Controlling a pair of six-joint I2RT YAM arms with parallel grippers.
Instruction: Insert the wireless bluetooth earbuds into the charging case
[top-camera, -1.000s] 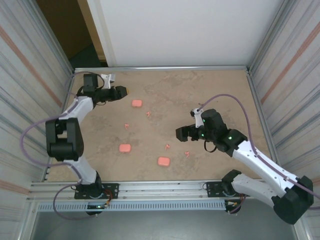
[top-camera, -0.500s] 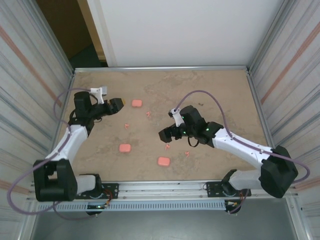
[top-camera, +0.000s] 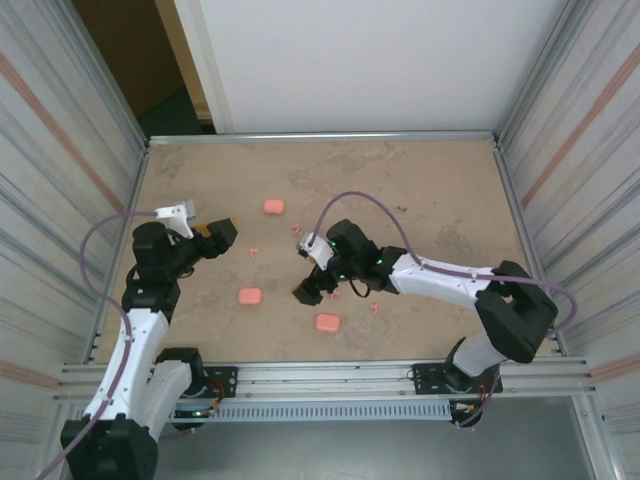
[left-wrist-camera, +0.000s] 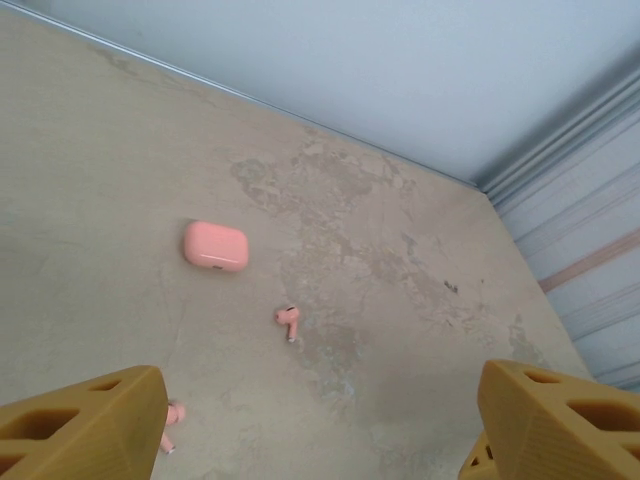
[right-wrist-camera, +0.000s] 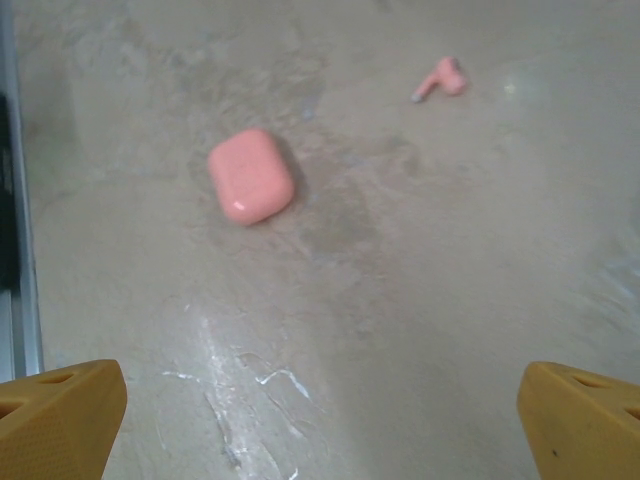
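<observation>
Three pink charging cases lie on the tan table: one at the back (top-camera: 273, 206), one left of centre (top-camera: 250, 297), one near the front (top-camera: 327, 322). Tiny pink earbuds (top-camera: 253, 251) (top-camera: 296, 228) (top-camera: 375, 308) lie scattered between them. My left gripper (top-camera: 226, 233) hovers open at the left; in the left wrist view (left-wrist-camera: 320, 430) nothing is between its fingers, a case (left-wrist-camera: 215, 246) and an earbud (left-wrist-camera: 289, 320) lie ahead, and another earbud (left-wrist-camera: 170, 415) sits by the left finger. My right gripper (top-camera: 304, 282) is open at mid-table, facing a case (right-wrist-camera: 250, 175) and an earbud (right-wrist-camera: 440, 80).
Corrugated metal walls close in the table on the left (top-camera: 70, 150) and right (top-camera: 580, 150), and a white panel (top-camera: 370, 60) stands at the back. A metal rail (top-camera: 330, 375) runs along the near edge. White scratches (right-wrist-camera: 260, 375) mark the surface ahead of the right gripper.
The left arm pulled back from the far-left corner toward the near side and its jaws opened wider. The right arm swept left from the right half to the table's middle.
</observation>
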